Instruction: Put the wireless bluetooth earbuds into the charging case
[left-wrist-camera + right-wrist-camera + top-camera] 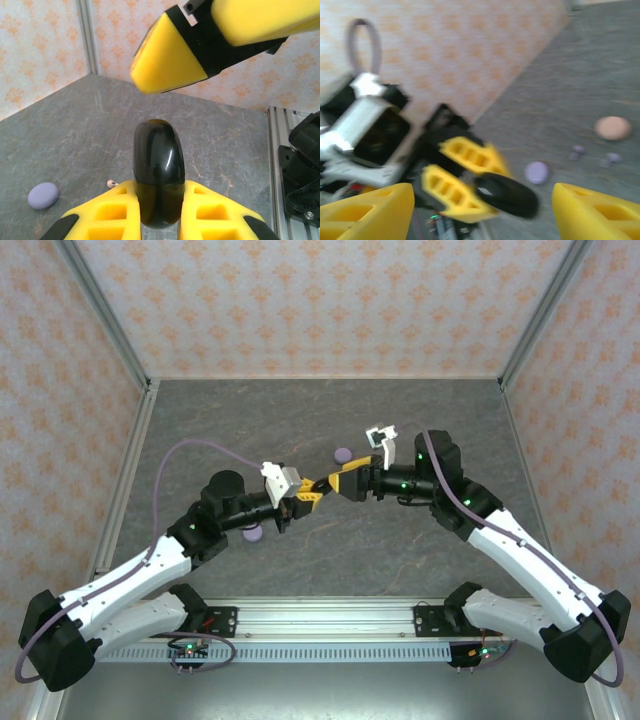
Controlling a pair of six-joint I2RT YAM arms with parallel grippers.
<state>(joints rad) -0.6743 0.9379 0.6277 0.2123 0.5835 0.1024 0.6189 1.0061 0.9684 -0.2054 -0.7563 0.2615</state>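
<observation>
Clamping a black case (157,170), left jaws face parted right jaws.

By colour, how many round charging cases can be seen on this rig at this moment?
Black: 1, the black case, clamped in the left tool
Lavender: 2, the far lavender case and the near lavender case by the left arm
Pink: 1, the pink case
Total: 4

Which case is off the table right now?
The black case, clamped between the jaws of the left gripper and held in the air. The lavender case and the pink case lie on the table.
</observation>
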